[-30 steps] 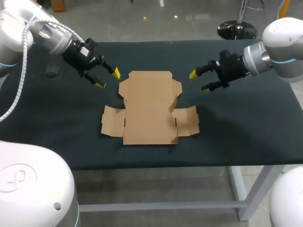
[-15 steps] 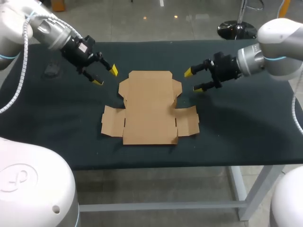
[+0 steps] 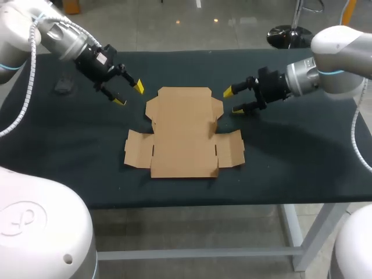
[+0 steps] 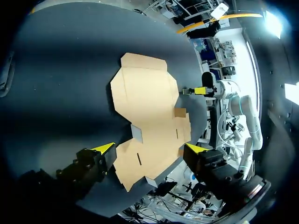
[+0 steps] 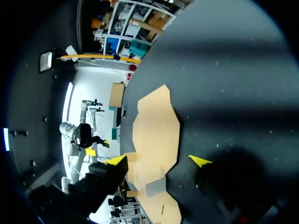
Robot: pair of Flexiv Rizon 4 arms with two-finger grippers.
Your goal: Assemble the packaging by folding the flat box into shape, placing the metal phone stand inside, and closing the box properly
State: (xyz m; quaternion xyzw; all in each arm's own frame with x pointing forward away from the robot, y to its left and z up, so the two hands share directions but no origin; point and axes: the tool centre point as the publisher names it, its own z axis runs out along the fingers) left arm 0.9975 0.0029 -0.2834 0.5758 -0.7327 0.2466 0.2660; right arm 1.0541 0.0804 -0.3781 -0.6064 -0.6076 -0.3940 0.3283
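Edged inward with the right gripper [image 3: 232,101] since a second ago, now just off the 2 o'clock corner of the flat box [image 3: 183,132], fingers spread, gripping nothing. Hardly budged with the left gripper [image 3: 129,94], near the box's 10 o'clock corner, likewise spread and empty. Lies unfolded, flaps out, midway across the table [image 3: 302,151].

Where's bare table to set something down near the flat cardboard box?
Bare: right of the flat box, out to the table edge, nearer than the right end effector. Also left of it, nearer than the left end effector. Crowded: the box's far corners, beside both end effectors.
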